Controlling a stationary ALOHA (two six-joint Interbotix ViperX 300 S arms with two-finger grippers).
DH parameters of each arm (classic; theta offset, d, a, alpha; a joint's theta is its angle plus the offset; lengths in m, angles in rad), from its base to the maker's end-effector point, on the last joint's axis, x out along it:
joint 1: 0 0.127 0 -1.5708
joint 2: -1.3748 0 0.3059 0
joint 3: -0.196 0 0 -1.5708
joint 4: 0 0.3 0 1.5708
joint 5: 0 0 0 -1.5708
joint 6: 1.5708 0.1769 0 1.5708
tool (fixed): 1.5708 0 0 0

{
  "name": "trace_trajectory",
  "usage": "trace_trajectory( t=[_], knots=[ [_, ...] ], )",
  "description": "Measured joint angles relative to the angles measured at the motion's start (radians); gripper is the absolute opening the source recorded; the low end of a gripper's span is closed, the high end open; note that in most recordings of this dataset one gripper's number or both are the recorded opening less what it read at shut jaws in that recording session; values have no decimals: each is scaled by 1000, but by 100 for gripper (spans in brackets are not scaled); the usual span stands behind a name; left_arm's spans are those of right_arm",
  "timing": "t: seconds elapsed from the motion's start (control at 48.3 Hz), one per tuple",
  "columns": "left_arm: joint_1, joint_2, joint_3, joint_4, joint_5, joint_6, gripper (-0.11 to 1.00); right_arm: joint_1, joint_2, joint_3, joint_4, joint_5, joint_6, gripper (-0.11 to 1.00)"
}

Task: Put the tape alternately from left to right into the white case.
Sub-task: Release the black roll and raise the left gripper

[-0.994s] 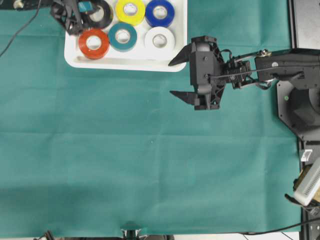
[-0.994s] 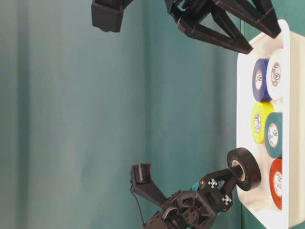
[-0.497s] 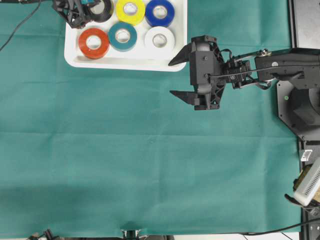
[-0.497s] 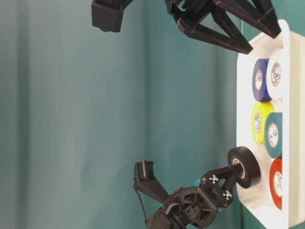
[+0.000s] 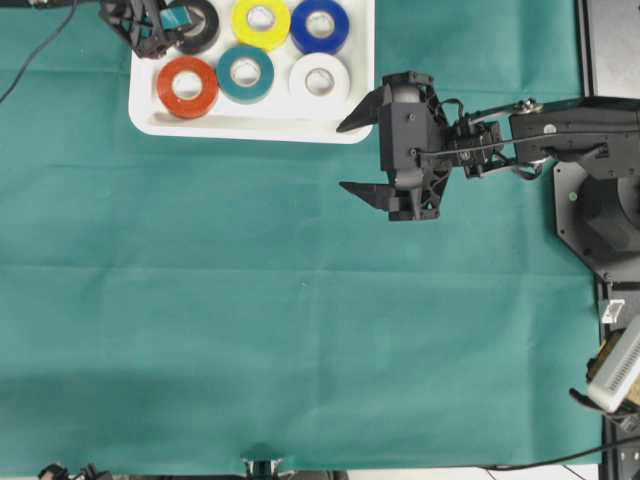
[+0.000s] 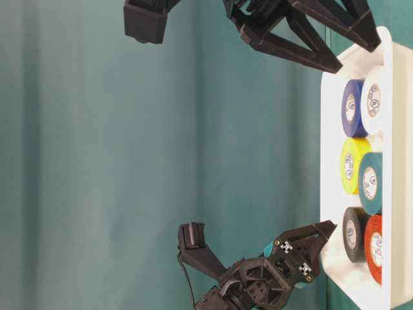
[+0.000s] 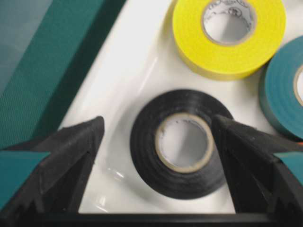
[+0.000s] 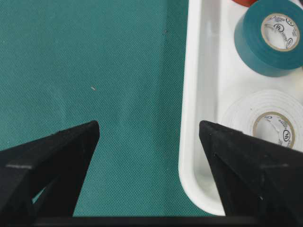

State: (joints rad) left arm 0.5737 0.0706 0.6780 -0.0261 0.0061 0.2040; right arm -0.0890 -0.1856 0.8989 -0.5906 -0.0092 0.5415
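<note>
The white case [image 5: 250,125] sits at the table's far left and holds all the tape, lying flat. The black roll [image 7: 182,142] lies in the case's back left corner between the fingers of my left gripper [image 7: 156,125], which is open and not pressing on it. Beside the black roll [image 5: 197,20] are the yellow roll [image 5: 262,20] and blue roll [image 5: 320,22], with the red roll [image 5: 187,85], teal roll [image 5: 246,72] and white roll [image 5: 319,78] in front. My right gripper [image 5: 342,155] hangs open and empty over the cloth, just off the case's near right corner [image 8: 187,142].
Green cloth [image 5: 300,320] covers the table. The right arm's base [image 5: 595,200] and some equipment stand along the right edge. A black cable [image 5: 30,60] runs across the far left corner.
My left gripper has opened and let go of the black roll, which was held above the case and now lies flat in it. The right arm has not moved.
</note>
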Motion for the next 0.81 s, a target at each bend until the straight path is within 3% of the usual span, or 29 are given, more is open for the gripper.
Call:
trace_trajectory(
  t=[0.269,0.808],
  knots=[
    [-35,-8,17,0,3,-2,93,0,0,0,0,0,0,78],
    [-287,-190,144,0,2,-3,93,0,0,0,0,0,0,78]
  ],
)
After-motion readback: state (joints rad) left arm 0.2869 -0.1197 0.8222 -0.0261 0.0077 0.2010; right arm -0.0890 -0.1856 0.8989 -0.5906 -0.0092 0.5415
